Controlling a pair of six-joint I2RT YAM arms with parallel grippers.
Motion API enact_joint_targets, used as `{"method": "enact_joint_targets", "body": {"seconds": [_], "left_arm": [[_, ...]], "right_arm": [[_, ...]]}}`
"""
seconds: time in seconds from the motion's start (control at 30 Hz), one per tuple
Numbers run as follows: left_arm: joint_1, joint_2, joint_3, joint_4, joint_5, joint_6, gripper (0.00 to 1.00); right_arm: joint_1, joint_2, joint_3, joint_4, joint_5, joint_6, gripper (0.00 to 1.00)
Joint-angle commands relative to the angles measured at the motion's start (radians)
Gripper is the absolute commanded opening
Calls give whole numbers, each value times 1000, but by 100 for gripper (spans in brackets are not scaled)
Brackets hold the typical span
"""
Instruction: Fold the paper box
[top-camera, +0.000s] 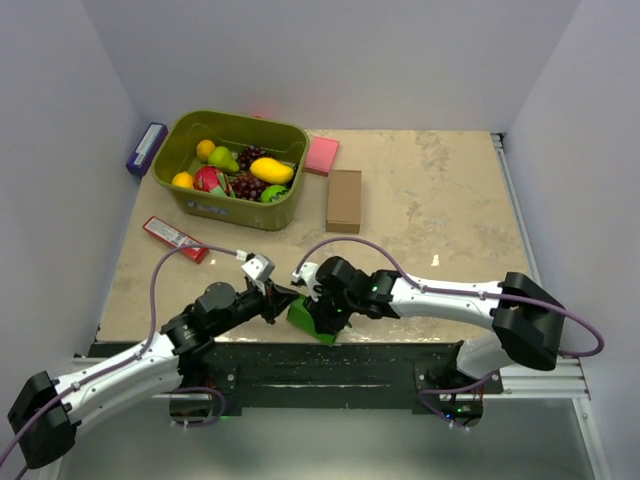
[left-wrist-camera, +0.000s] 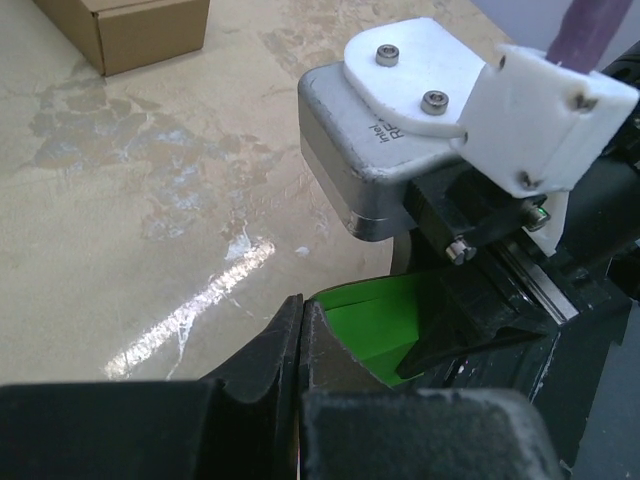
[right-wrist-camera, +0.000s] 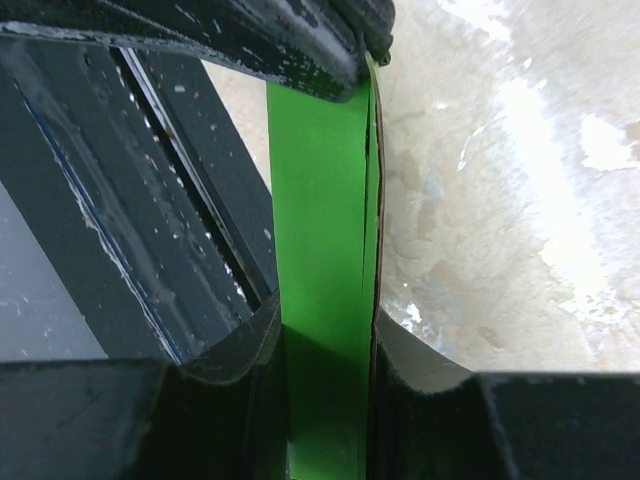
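step: mid-fold | right gripper clamped on paper box | left gripper closed, at box edge | next: likely push flap gently

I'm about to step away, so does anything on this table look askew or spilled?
Nothing spilled. The paper box sits at the near edge of the table, pinched in the right claw, and the red packet lies slanted by the left edge.

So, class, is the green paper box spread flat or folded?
Folded up: the paper box is a small raised block, not a flat sheet, its narrow layered side pinched in the right gripper.
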Motion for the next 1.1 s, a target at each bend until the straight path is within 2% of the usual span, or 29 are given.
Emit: {"method": "enact_joint_targets", "body": {"seconds": [0.0,0.57,0.77,1.07], "left_arm": [[-24,-3,-50,138,3,-52,0],[-24,77,-277,365,-35,-171,0],[-24,100,-277,329,-72,-217,0],[-24,49,-305,247,-120,-282,0]], "right_arm": [[-48,1,-24,2,74,45,0],[-61,38,-62,61,164,57,0],[-61,57,-50,45,184,62,0],[-63,46,-50,26,235,82,0]]}}
